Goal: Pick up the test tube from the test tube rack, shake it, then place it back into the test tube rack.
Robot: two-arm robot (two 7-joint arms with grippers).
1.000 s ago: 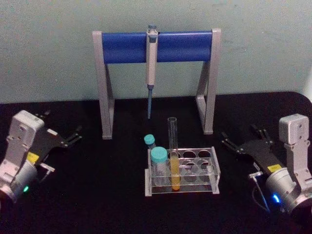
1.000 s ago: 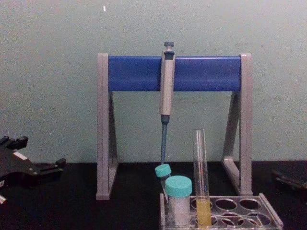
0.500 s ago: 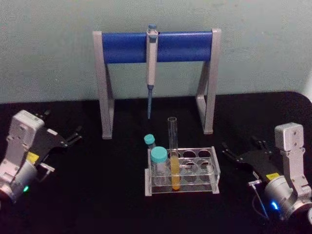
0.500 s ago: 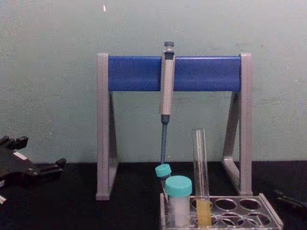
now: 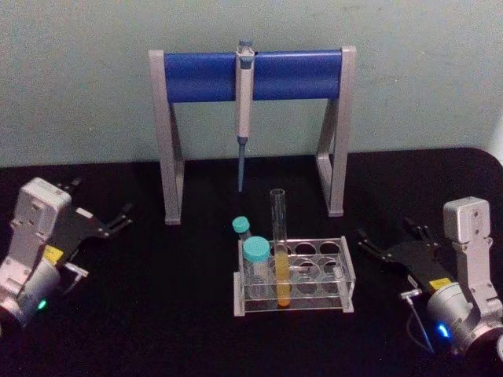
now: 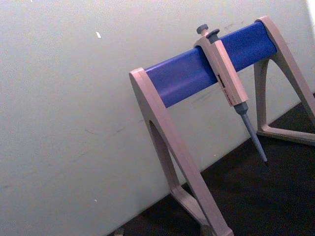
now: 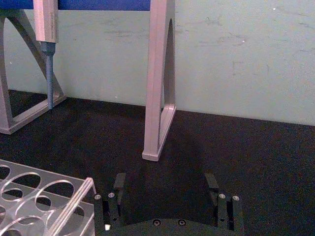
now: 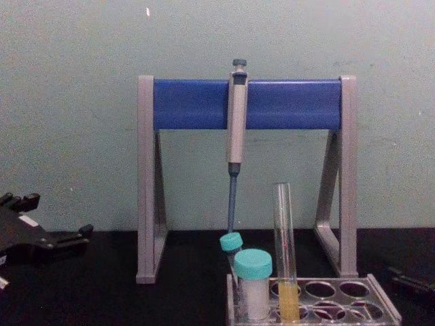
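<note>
Right of test tube rack (image 5: 346,271), right gripper (image 5: 391,241) open, dropped lower/back.

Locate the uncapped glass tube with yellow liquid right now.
The tall clear glass test tube stands upright in the clear plastic rack, front row, immediately right of the large teal-capped vial, table centre.

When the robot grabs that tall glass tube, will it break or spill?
The test tube looks like thin clear glass, so it is probably fragile and slippery. It has no cap, so hard shaking might splash the yellow liquid, though that fills only the bottom. It is slim, so likely light.
</note>
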